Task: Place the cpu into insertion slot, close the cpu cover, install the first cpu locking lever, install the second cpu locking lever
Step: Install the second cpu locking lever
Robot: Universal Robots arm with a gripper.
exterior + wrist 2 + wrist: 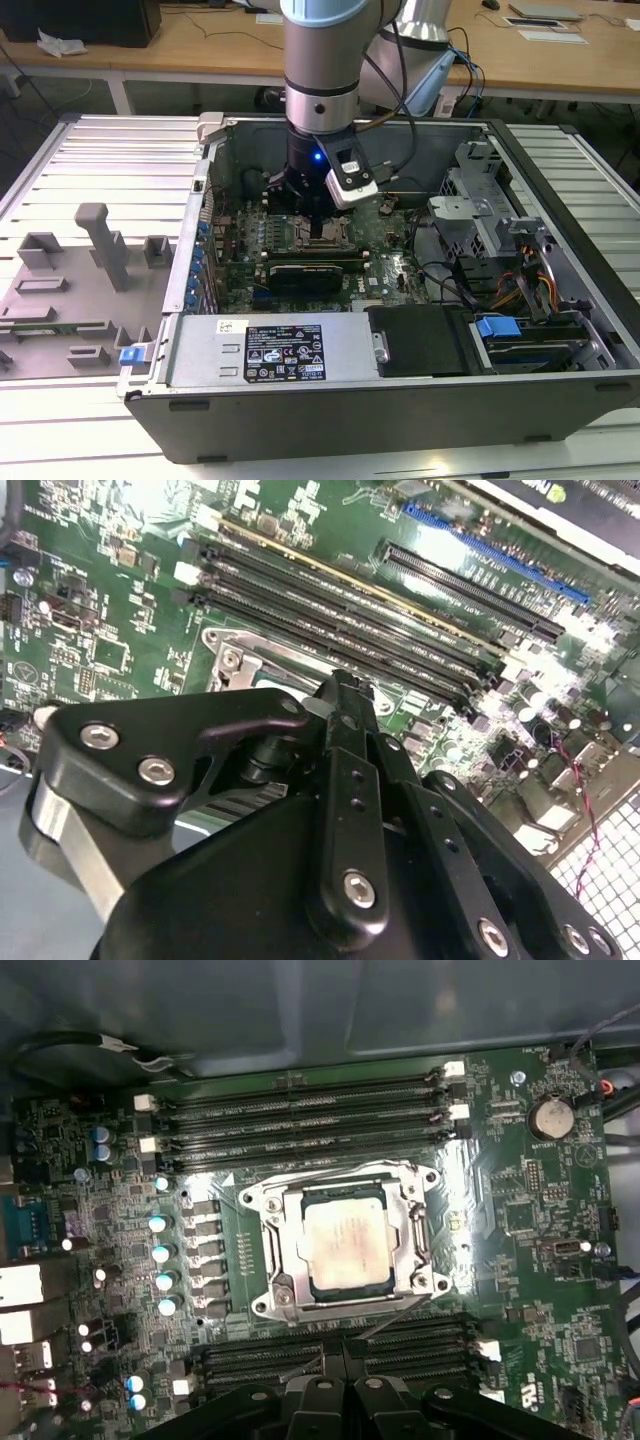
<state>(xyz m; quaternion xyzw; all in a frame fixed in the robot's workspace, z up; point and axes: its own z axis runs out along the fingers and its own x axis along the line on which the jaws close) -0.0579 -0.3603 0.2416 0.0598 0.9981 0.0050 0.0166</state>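
Observation:
In the first wrist view the cpu [345, 1245], a dull silver square, lies in the insertion slot [262, 1305]. The cpu cover [278, 1250], a silver frame, lies flat around it. A thin wire lever [395, 1315] slants from the socket's corner towards my gripper [345, 1348], whose black fingers are shut together with nothing visible between them. The exterior view has my gripper [318, 215] hanging just above the socket [322, 235] inside the open computer case. In the second wrist view the shut gripper [345, 685] covers most of the socket, and a corner of its rim [232, 652] shows.
Long black memory slots [300, 1110] flank the socket on both sides. A black card [310, 272] sits in front of the socket, the power supply [270, 350] in front of that. A drive cage [480, 215] and cables fill the exterior view's right. A grey fixture tray [70, 290] lies outside the case.

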